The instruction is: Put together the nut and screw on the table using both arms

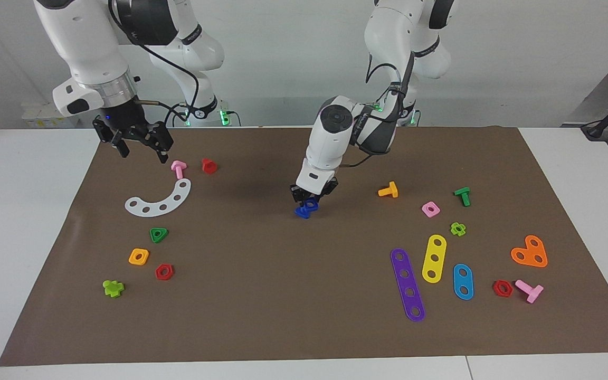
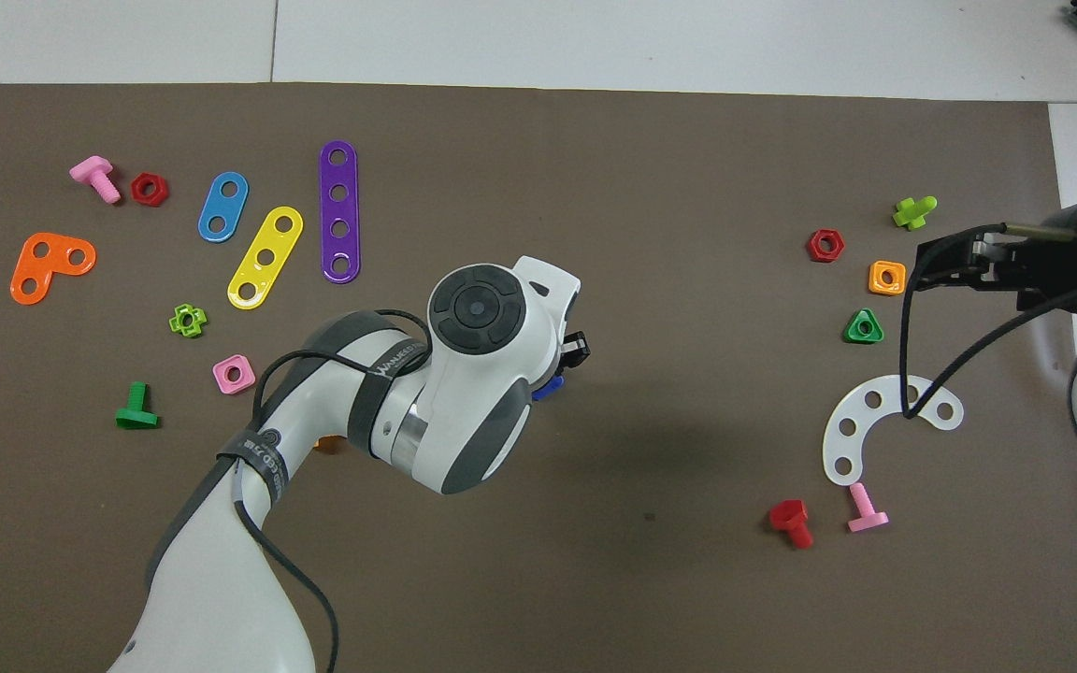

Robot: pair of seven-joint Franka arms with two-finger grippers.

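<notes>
Left gripper [image 1: 312, 199] is down at the middle of the brown mat [image 1: 262, 295], fingers closed on a small dark-blue piece, the nut [image 1: 312, 202], by its square outline and centre hole. Directly under and touching it sits a second dark-blue piece, the screw [image 1: 303, 212], resting on the mat; whether the two are threaded together or only stacked cannot be told. In the overhead view the left arm's wrist covers almost all of this, and only a sliver of blue [image 2: 548, 387] shows beside the black gripper body. Right gripper [image 1: 136, 141] hangs raised over the mat's corner at the right arm's end, near the robots, fingers spread wide and holding nothing; this arm waits. Just beside it on the mat lie a pink bolt [image 1: 178, 168] and a red bolt [image 1: 209, 165], with a white curved plate [image 1: 160, 200] a little farther from the robots. Farther still at that end: green triangular nut [image 1: 159, 235], orange square nut [image 1: 139, 256], red hex nut [image 1: 164, 272], light-green bolt [image 1: 113, 288]. Toward the left arm's end: orange bolt [image 1: 388, 190], pink square nut [image 1: 430, 209], green bolt [image 1: 463, 196], green cross nut [image 1: 458, 229], yellow plate [image 1: 434, 258], purple strip [image 1: 407, 285], light-blue oval plate [image 1: 463, 282], orange heart-shaped plate [image 1: 530, 252], another red hex nut [image 1: 502, 288], another pink bolt [image 1: 529, 290].
</notes>
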